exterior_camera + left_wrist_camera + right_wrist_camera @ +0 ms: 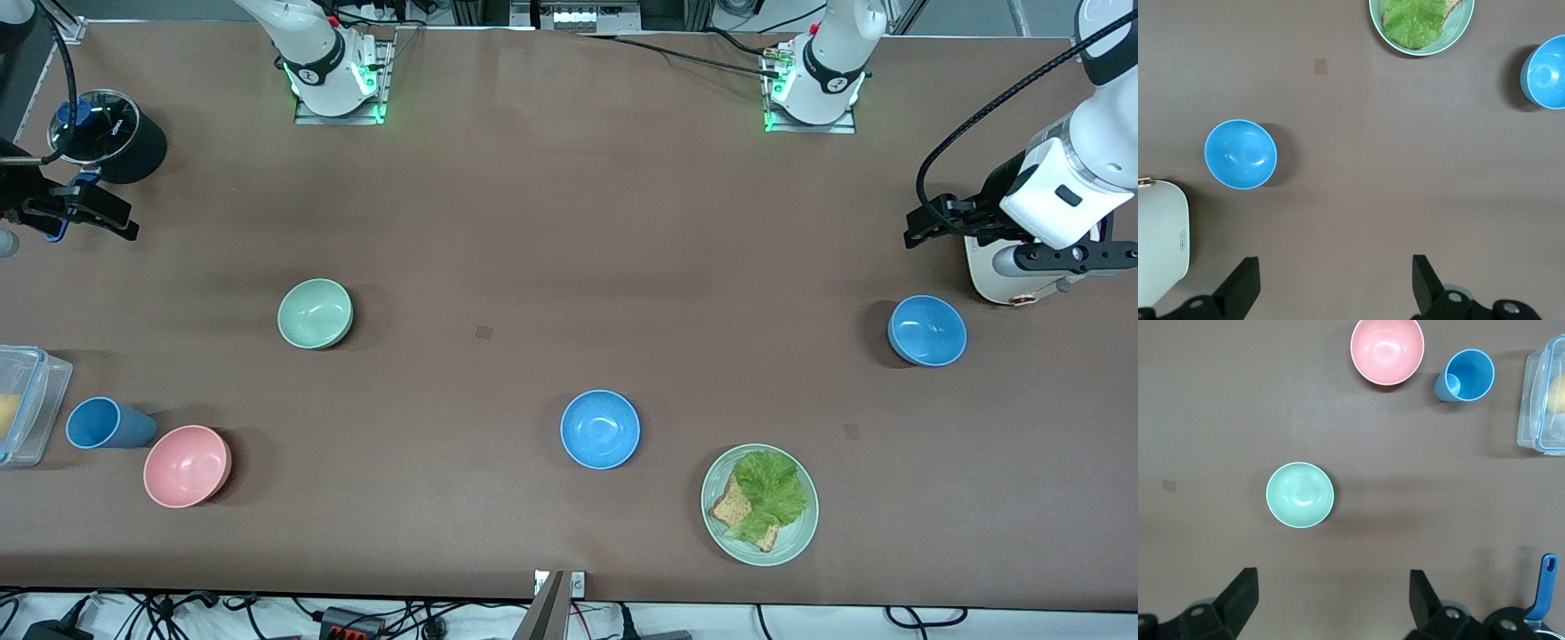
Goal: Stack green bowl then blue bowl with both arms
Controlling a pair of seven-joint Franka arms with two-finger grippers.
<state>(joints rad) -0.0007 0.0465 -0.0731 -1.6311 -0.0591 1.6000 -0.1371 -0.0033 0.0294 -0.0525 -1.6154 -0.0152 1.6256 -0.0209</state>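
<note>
The green bowl (315,313), toward the right arm's edge, looks light, stiff and smooth, best gripped at its rim; both the left gripper (1335,283) and the right gripper (1331,600) hang spread apart and empty.

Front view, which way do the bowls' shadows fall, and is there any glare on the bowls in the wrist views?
Front view: the green bowl casts a soft shadow toward the left arm's end of the table. Left wrist view: the blue bowl shows a faint pale sheen inside, no harsh glare. Right wrist view: the green bowl has the same mild sheen.

A pink bowl (188,466) sits just beside a blue cup (108,423), well apart from a lettuce-and-toast plate (758,504).
</note>
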